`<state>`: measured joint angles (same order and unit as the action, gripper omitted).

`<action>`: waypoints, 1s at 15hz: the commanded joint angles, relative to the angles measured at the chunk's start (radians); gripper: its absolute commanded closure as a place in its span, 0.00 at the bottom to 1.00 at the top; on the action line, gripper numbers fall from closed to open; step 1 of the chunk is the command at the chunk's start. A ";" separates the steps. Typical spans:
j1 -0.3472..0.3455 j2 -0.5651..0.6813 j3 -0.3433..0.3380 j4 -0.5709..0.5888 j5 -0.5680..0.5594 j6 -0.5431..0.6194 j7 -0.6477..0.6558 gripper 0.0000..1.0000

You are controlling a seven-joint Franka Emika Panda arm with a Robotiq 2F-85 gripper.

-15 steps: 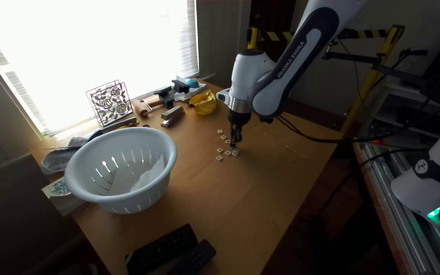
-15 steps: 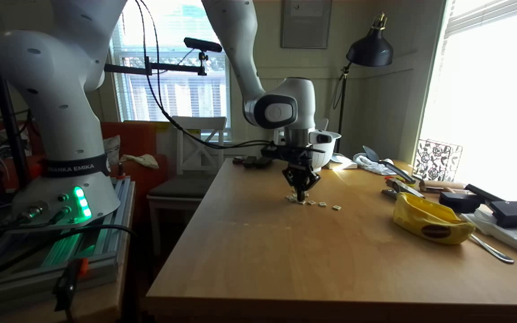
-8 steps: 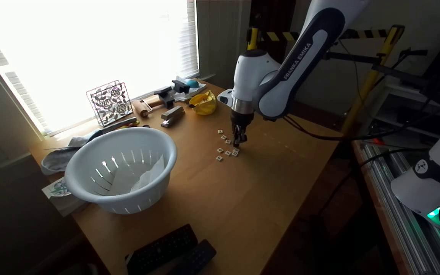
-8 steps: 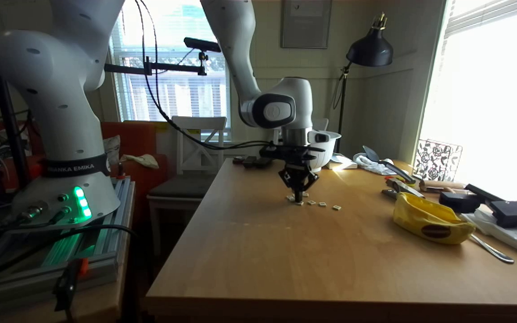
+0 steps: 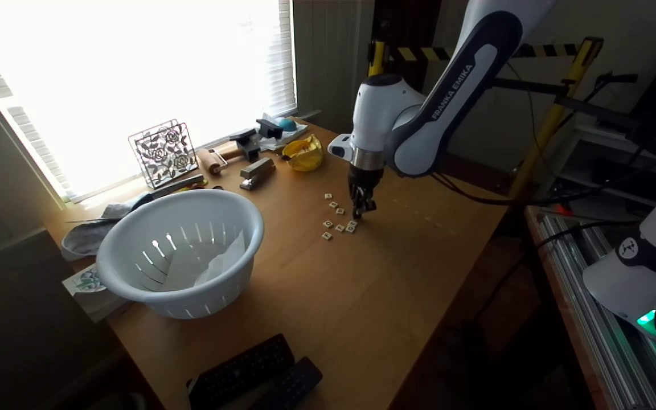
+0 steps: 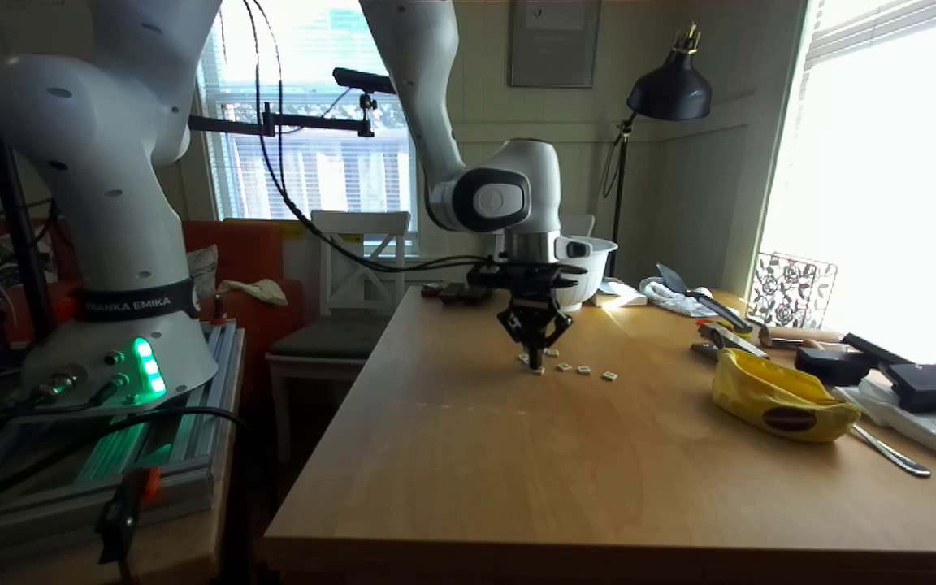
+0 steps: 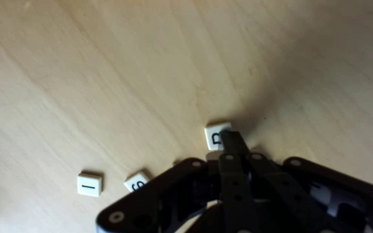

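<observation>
The claw (image 6: 535,357) is pointing down, its fingers clenched together with no object showing between them. Its tip is covering part of a white letter tile (image 7: 213,138), which is lying face up on the tabletop (image 6: 517,479); whether the tip is pressing on it cannot be told. The tile is presumably behaving as a light, stiff, smooth block, sliding readily and resisting breakage. Its low profile is calling for a hold on two opposite side edges, close to the tabletop. Its character is partly hidden, resembling D or R. Nearby, a second tile (image 7: 89,185) is showing a single bar, probably I; a third tile (image 7: 136,182) is showing an apparent S. Farther out, the arm (image 5: 452,91) is bearing "FRANKA EMIKA", and a yellow pouch (image 6: 760,394) is carrying an oval label (image 6: 789,418) too small to read.
</observation>
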<state>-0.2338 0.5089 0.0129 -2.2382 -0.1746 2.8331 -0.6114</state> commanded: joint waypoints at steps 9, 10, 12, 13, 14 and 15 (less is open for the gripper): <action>-0.010 -0.006 0.001 -0.011 -0.015 0.004 -0.005 0.99; -0.010 -0.006 0.001 -0.011 -0.015 0.004 -0.005 1.00; -0.019 0.000 0.014 -0.010 -0.017 0.020 -0.027 1.00; -0.010 -0.001 0.008 -0.012 -0.028 0.022 -0.027 1.00; -0.003 -0.001 0.002 -0.012 -0.034 0.021 -0.024 1.00; -0.001 0.000 0.002 -0.011 -0.037 0.018 -0.030 1.00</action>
<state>-0.2355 0.5039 0.0142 -2.2472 -0.1812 2.8394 -0.6302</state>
